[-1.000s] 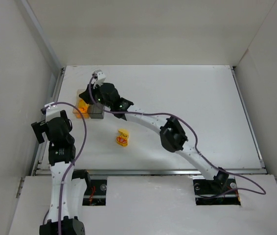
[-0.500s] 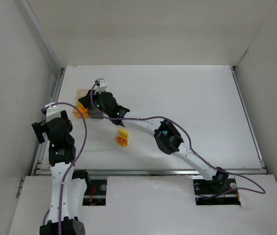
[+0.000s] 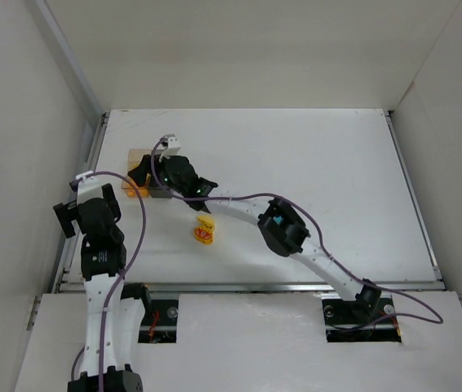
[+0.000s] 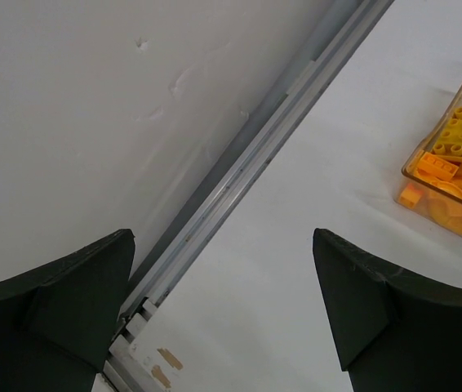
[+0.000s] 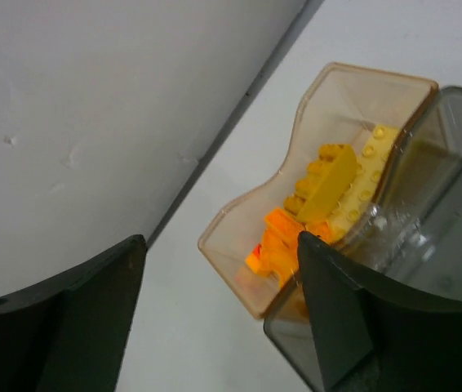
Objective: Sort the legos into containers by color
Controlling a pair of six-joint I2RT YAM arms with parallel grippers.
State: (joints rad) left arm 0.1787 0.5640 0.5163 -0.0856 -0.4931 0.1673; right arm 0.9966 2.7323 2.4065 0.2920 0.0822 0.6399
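Right hand [image 5: 220, 237] hangs with jaws wide and empty just above the amber box [image 5: 329, 90], which holds orange and yellow legos [image 5: 329, 184] and adjoins the grey box [image 5: 451, 163]. Left hand [image 4: 223, 237] gapes wide, empty, nearby. One yellow lego [image 3: 205, 230] lies apart on the tabletop [image 3: 313, 155].

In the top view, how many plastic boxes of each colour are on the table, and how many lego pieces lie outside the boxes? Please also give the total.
amber box: 1
grey box: 1
yellow lego piece with red marks, outside the boxes: 1
teal lego piece, outside the boxes: 1
Total: 4
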